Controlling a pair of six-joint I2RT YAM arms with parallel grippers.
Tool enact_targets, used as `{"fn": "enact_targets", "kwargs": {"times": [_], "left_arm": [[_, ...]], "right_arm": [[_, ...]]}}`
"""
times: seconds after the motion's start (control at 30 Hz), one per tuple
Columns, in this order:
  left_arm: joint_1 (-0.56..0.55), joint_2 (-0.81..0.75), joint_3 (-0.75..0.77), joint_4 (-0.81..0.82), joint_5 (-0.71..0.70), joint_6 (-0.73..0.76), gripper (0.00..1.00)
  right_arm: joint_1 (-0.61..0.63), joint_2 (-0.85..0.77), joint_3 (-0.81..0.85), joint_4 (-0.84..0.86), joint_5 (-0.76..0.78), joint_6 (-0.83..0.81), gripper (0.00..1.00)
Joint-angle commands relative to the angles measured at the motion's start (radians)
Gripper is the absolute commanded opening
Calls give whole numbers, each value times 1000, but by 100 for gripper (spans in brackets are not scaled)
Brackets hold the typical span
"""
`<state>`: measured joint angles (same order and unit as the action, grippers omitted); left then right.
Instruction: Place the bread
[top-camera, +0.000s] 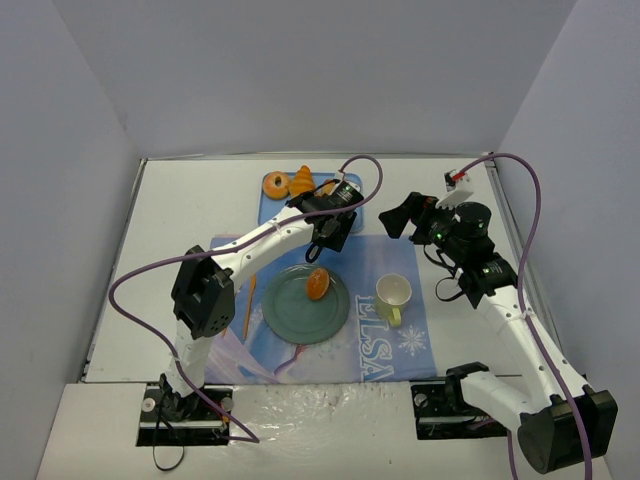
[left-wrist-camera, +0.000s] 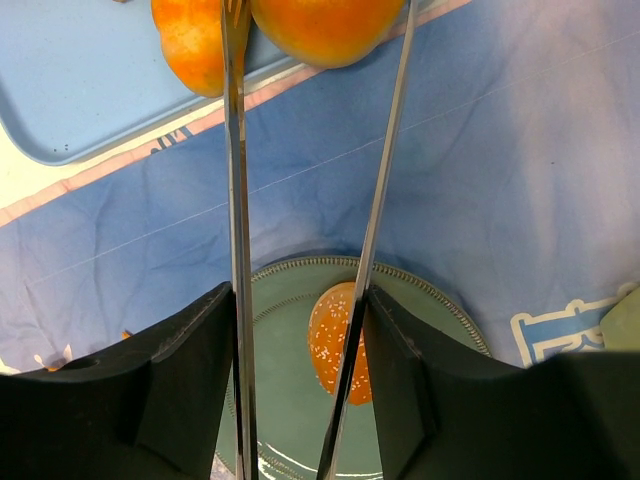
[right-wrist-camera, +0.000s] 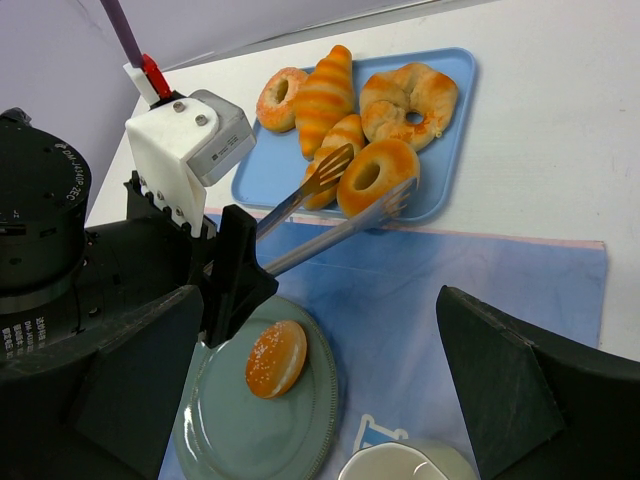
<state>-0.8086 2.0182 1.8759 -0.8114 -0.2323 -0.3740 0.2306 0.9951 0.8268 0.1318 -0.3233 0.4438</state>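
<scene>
A sesame bun (top-camera: 318, 284) lies on the green plate (top-camera: 290, 318), on the blue mat; it also shows in the left wrist view (left-wrist-camera: 338, 340) and the right wrist view (right-wrist-camera: 277, 358). My left gripper (top-camera: 330, 232) (left-wrist-camera: 297, 300) is shut on metal tongs (left-wrist-camera: 236, 200) (right-wrist-camera: 320, 232). The tong tips stand apart on either side of a glazed ring doughnut (right-wrist-camera: 375, 172) on the blue tray (right-wrist-camera: 452, 70). My right gripper (top-camera: 397, 218) (right-wrist-camera: 320, 300) is open and empty above the mat's right part.
The tray (top-camera: 268, 212) at the back holds several more breads, among them a striped croissant (right-wrist-camera: 322, 95) and a sugared ring (right-wrist-camera: 278, 95). A pale yellow cup (top-camera: 393, 296) stands right of the plate. White walls close in three sides.
</scene>
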Motion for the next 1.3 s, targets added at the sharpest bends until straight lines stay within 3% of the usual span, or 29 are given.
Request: {"fn": "enact_targets", "kwargs": {"times": [0.0,0.37,0.7,1.27], "left_arm": [[11,-32,42,26,-4,9,42],[5,-92,26,23,-7,10,25],[-20,-212,-1,8,-31,15,22],[-68,-667,-430,-16,-72,-120,22]], "right_arm": [[4,2,24,82,2,-13,100],[4,5,32,77,4,-16,100],[6,7,37,72,6,-17,100],[9,37,34,93,-2,-16,100]]}}
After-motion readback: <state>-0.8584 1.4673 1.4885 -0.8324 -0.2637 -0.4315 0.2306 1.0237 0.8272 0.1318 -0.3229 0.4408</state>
